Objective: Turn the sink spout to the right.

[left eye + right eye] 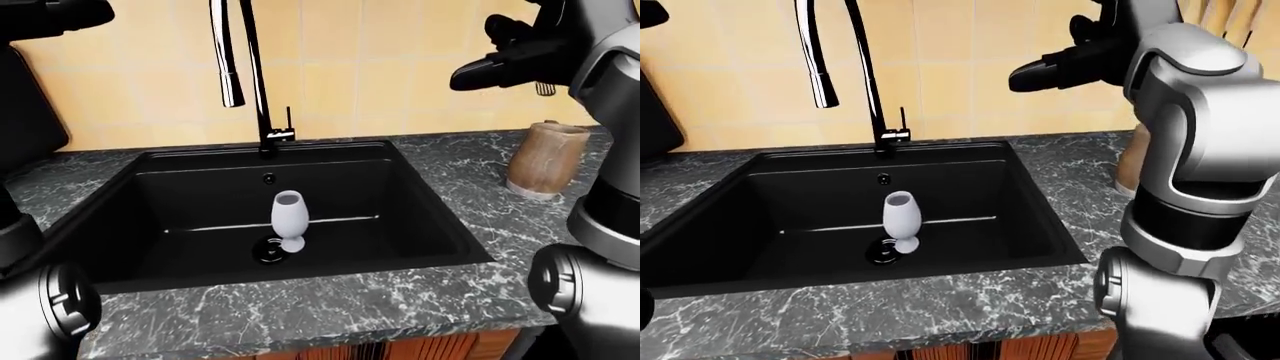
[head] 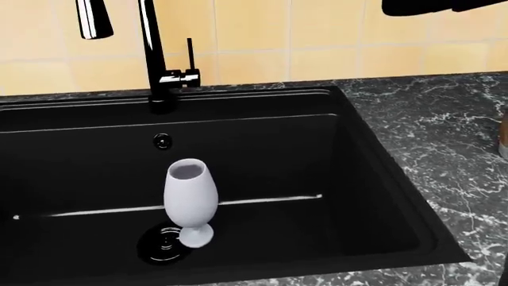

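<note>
The black faucet (image 1: 258, 90) stands at the top rim of the black sink (image 1: 430, 195). Its curved spout (image 1: 228, 67) hangs to the left of the column, over the basin's left half, and also shows in the head view (image 2: 93, 18). A thin lever (image 1: 289, 120) sits at the faucet's right. My right hand (image 1: 500, 64) is raised at the upper right with its dark fingers stretched left. It is open, empty and well clear of the faucet. My left hand (image 1: 50, 15) is a dark shape at the top left corner, and its fingers are unclear.
A white vase (image 1: 289, 217) stands upright in the basin beside the drain (image 1: 270, 251). A brown wooden holder (image 1: 545, 157) stands on the dark marble counter (image 1: 470, 157) at the right. Yellow tiles back the counter. My own grey arm segments fill the lower corners.
</note>
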Available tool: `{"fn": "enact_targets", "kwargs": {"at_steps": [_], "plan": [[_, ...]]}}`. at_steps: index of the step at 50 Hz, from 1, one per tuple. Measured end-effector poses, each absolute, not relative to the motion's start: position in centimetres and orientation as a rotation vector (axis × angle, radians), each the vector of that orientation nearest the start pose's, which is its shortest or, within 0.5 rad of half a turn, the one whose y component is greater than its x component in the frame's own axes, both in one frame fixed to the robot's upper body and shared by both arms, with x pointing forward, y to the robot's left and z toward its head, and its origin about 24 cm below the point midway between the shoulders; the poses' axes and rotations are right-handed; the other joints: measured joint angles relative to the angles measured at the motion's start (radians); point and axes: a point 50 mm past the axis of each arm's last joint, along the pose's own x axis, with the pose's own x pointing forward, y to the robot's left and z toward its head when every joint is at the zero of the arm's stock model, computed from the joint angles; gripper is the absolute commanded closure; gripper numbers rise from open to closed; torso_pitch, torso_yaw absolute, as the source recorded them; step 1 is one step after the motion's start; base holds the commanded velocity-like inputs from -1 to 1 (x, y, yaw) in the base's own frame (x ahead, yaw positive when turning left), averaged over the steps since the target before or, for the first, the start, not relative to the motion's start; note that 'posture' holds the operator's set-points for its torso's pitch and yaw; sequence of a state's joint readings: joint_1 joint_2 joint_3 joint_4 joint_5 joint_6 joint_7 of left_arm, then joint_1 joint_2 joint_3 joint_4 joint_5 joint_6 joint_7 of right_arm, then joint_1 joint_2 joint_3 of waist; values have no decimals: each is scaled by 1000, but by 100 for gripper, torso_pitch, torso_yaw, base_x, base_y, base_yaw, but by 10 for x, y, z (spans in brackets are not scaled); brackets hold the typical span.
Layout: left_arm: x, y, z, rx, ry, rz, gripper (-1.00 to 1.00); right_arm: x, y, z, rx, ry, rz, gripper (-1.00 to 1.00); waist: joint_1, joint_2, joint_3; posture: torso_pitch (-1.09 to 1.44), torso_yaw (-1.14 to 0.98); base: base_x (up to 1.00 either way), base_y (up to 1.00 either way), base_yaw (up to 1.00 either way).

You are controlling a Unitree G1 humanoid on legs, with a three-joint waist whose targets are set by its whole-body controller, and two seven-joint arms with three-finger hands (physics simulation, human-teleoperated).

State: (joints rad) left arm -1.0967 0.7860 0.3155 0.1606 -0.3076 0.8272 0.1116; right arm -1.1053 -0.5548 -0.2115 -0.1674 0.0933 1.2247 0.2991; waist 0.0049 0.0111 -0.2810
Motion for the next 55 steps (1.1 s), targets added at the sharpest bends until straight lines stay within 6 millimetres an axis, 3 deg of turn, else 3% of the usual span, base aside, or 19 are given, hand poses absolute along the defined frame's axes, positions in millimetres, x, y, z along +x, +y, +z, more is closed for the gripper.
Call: {"fn": "enact_targets", "kwargs": {"at_steps": [14,30,38,46,55], "plan": [[312,299,361,73,-295,410,-100,313,-210,339,-207,-93,57,-100,1,-1,-60,-61,0,0,0,0],[319,291,352,76,-282,390,-100,313,-210,341,-209,-102,58,-100,8,-4,-108,-74,0,0,0,0],[355,265,329,85,-210,332,-100,308,-211,345,-210,-115,57,-100,17,-14,-118,-74,0,0,0,0],[393,242,322,69,-171,312,-100,307,-211,347,-214,-116,57,-100,17,-22,-116,-74,0,0,0,0],[419,229,304,70,-102,324,-100,305,-211,348,-214,-117,57,-100,15,-28,-116,-74,0,0,0,0]]}}
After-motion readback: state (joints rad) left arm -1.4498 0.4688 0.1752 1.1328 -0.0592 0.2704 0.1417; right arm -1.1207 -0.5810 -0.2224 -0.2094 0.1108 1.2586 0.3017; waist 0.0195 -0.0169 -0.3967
